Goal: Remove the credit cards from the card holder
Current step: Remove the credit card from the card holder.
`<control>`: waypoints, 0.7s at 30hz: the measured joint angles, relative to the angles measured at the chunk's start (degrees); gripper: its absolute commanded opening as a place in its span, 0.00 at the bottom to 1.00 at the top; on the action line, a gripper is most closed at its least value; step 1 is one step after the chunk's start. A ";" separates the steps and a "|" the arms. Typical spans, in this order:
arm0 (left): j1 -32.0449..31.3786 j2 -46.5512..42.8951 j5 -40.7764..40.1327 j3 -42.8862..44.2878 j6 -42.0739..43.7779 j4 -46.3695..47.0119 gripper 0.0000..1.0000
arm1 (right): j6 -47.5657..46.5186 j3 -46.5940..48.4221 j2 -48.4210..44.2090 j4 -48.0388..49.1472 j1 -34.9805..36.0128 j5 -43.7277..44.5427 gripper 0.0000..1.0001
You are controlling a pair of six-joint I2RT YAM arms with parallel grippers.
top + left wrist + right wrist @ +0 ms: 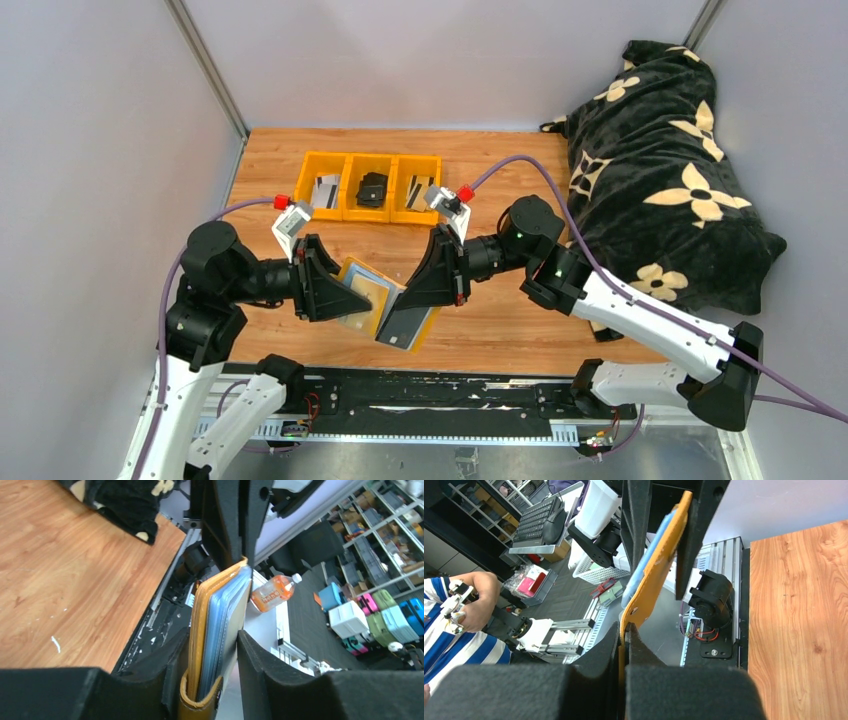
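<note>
Three joined yellow plastic bins [372, 157] sit at the far side of the wooden tabletop [500, 335]. The middle bin holds a black folded item [371, 189]. A black flower-patterned plush blanket [660, 170] lies at the right.

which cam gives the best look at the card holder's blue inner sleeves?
Left wrist. The card holder runs up the frame edge-on, its blue sleeves layered inside the mustard cover. Right wrist shows mostly the mustard cover, with only a thin blue strip behind it. Top external shows the holder open but small.
</note>
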 measured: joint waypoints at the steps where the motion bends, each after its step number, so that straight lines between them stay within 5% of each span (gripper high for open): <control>1: 0.00 -0.22 0.76 -0.37 -0.85 0.87 0.37 | 0.02 -0.39 -0.11 0.39 0.02 0.02 0.00; 4: 0.00 -0.46 2.67 -0.92 -2.54 2.43 0.38 | 0.07 -1.22 -0.37 1.09 0.02 0.02 0.00; 9: 0.00 -0.70 4.85 -0.92 -4.50 3.48 0.56 | 0.35 -1.73 -0.48 1.81 -0.02 0.31 0.00; 21: 0.00 -2.64 4.98 -0.79 -4.15 3.26 0.26 | 2.40 -2.34 -0.63 4.42 -0.79 0.92 0.00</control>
